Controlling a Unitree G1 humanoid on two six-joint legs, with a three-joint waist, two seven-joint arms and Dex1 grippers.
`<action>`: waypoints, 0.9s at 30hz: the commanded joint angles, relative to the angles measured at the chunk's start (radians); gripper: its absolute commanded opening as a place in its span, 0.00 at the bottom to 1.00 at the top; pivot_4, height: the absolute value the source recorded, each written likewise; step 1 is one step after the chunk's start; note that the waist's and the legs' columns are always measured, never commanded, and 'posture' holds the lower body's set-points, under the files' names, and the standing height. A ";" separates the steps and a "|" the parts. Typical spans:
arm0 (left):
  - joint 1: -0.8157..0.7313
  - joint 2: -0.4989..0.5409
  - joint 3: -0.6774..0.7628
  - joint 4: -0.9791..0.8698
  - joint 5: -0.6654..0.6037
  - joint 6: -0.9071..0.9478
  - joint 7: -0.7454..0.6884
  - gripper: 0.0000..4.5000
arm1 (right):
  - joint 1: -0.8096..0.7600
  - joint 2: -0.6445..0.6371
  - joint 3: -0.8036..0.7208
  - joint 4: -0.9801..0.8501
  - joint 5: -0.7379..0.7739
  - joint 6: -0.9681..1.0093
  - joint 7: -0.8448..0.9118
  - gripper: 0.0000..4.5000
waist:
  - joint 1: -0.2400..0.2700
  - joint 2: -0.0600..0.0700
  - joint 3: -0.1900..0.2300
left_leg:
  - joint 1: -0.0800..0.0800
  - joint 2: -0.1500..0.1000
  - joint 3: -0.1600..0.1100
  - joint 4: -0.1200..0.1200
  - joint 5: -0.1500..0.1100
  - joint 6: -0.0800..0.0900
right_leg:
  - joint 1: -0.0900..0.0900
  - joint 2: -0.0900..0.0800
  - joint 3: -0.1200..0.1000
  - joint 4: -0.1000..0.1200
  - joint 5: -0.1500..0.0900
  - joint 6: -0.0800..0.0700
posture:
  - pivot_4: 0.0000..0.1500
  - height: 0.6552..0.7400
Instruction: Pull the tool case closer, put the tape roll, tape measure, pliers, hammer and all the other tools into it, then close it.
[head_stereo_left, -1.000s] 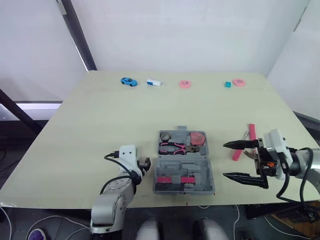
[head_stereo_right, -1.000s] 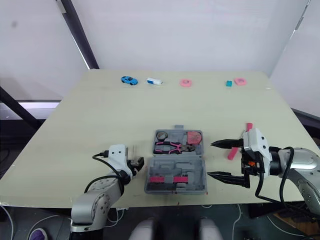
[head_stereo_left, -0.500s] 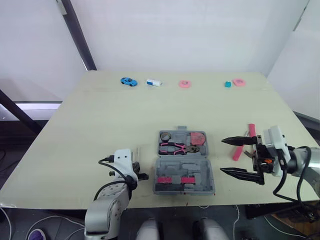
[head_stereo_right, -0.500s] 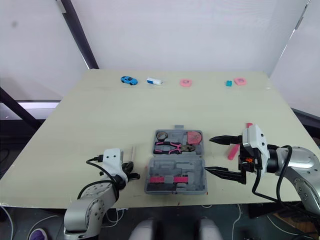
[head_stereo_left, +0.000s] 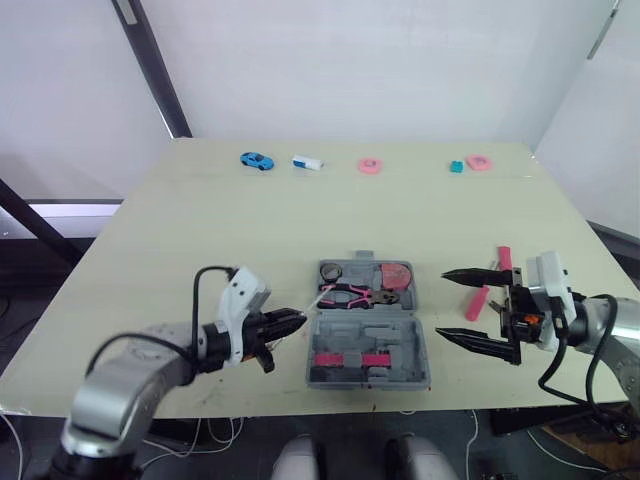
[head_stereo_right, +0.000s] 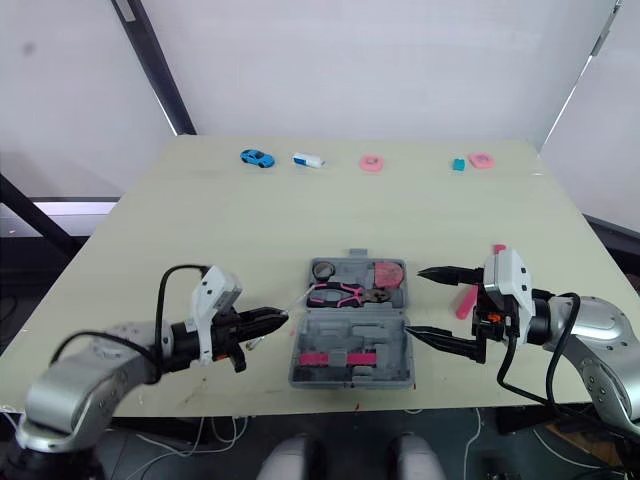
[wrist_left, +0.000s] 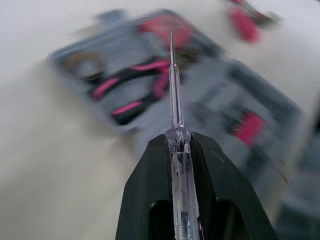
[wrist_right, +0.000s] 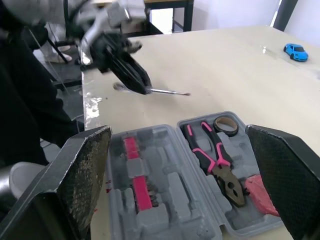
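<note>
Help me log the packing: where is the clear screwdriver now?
The screwdriver is clamped in the left gripper, left of the open tool case in the eye views, its tip pointing toward the pliers inside.

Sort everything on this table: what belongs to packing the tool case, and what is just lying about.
Job: tool case, pliers and tape roll in it, screwdriver in the left tool, pink-handled tools beside the case.
Lying about, along the far edge: blue toy car, small white item, pink round piece, second pink piece, teal block.
</note>
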 joint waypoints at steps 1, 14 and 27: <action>-0.166 0.096 -0.183 0.090 0.088 -0.089 -0.202 0.01 | 0.043 -0.009 -0.058 -0.036 -0.010 -0.033 -0.008 1.00 | 0.005 0.000 0.000 | 0.000 0.000 0.001 0.000 0.000 0.000 | 0.000 0.000 0.000 -0.001 0.000 -0.001 | 1.00 1.00; -0.671 -0.114 -0.643 0.449 0.395 -0.134 -0.358 0.01 | 0.263 -0.024 -0.219 -0.117 -0.040 -0.056 -0.047 1.00 | 0.020 0.000 0.001 | -0.015 0.000 -0.001 0.004 0.000 0.000 | -0.012 0.004 0.000 0.001 0.002 0.001 | 1.00 1.00; -0.785 -0.267 -0.767 0.650 0.556 -0.211 -0.426 0.01 | 0.330 -0.037 -0.270 -0.170 -0.030 -0.040 -0.061 1.00 | 0.018 0.000 0.001 | -0.014 0.000 -0.003 0.004 0.000 0.001 | -0.011 0.006 0.001 0.003 0.001 0.004 | 1.00 1.00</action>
